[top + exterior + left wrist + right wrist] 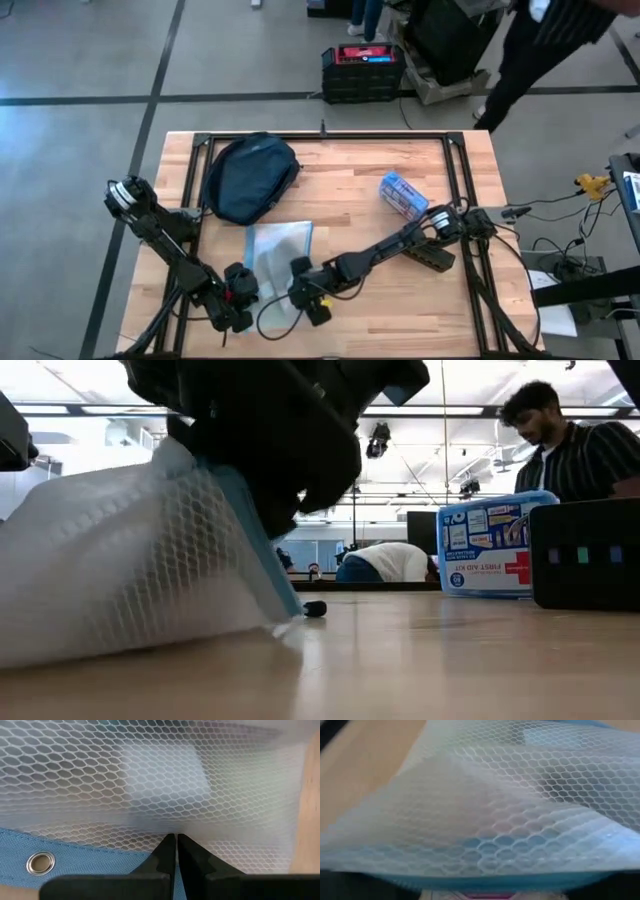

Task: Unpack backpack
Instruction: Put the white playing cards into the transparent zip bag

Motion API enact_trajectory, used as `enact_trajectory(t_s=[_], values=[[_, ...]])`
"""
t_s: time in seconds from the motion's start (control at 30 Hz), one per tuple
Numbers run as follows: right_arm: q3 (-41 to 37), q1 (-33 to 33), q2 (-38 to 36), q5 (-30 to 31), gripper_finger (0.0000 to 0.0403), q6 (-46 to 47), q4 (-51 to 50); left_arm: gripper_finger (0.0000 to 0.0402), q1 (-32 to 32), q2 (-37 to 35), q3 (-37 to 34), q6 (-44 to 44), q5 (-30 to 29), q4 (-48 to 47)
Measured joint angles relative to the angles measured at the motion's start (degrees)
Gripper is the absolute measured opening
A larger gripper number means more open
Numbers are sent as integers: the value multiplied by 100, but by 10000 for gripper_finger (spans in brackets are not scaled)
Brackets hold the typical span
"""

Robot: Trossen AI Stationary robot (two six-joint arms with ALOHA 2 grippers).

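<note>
Mesh pouch fills the left wrist view almost completely, a clear plastic bag with white net pattern and a blue fabric edge with a metal eyelet; it lies bulged on the table between the two grippers, its side at the right one raised, and I judge it is one of the things already taken out of the backpack. Left gripper is at one side of the pouch with its two fingers pressed together, and the closed tips sit right at the pouch's border; whether a bit of the plastic is pinched between them I cannot tell. Right gripper is at the other side of the pouch, close to the left one; its own fingers show at the two bottom corners of its wrist view, spread wide apart; its camera looks directly onto the net surface, which suggests it hangs just over the pouch. Probably the pouch is placed here, at the near edge, to keep the middle free for other items.

Backpack lies well apart from both grippers, at the far side of the table beyond the pouch, nearer to the left arm's base; nothing touches it. A blue first aid kit rests beside the right arm's forearm, far from the right gripper. A person stands in the room behind the table.
</note>
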Motion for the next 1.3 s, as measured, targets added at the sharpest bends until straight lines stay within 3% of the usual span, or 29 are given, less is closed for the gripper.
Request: enact_trajectory(t_s=[0.3, 0.6, 0.93, 1.03, 1.13, 1.2, 1.3], values=[[-2, 282, -424, 36, 285, -45, -937, 5, -15, 0, -8, -86, 2, 17], [-82, 615, -917, 367, 225, 362, -2478, 5, -24, -6, -8, -86, 8, 38], [-765, 759, -966, 1976, 145, 846, -2722, 5, -33, -33, 52, -4, 60, 47], [-860, 746, -961, 1860, 117, 894, -2444, 5, -33, -136, 377, 211, 51, -162], [-927, 780, -961, 1102, 92, 884, -1653, 5, -33, -197, 787, 474, -50, -513], [-948, 821, -961, 629, 75, 966, -1261, 5, -24, -205, 1082, 691, -238, -723], [-1033, 879, -906, 536, 49, 934, -387, 5, -18, -199, 1466, 1221, -699, -745]])
